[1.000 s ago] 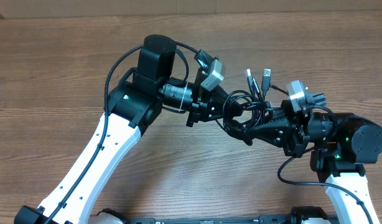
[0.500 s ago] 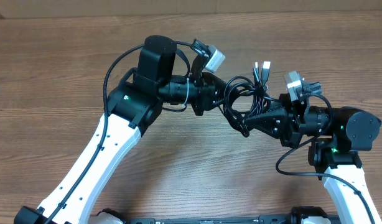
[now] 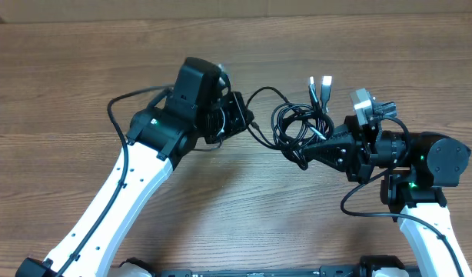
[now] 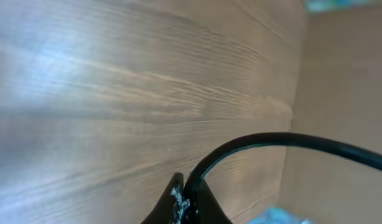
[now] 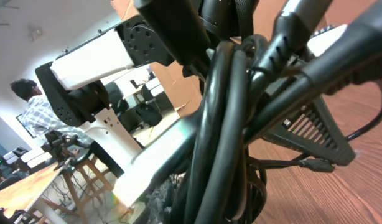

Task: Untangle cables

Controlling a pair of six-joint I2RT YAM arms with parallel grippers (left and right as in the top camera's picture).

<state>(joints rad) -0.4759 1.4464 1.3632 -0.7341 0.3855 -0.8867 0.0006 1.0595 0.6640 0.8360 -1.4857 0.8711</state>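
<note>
The cables (image 3: 297, 123) are a light, limp knot, clenched in the right gripper (image 3: 300, 158) above the bench (image 3: 67, 92). The left gripper (image 3: 246, 121) pinches one loose strand (image 3: 263, 92) running from the knot (probably slick). The stiff plugs (image 3: 320, 83) beyond the right gripper look the surest hold.
</note>
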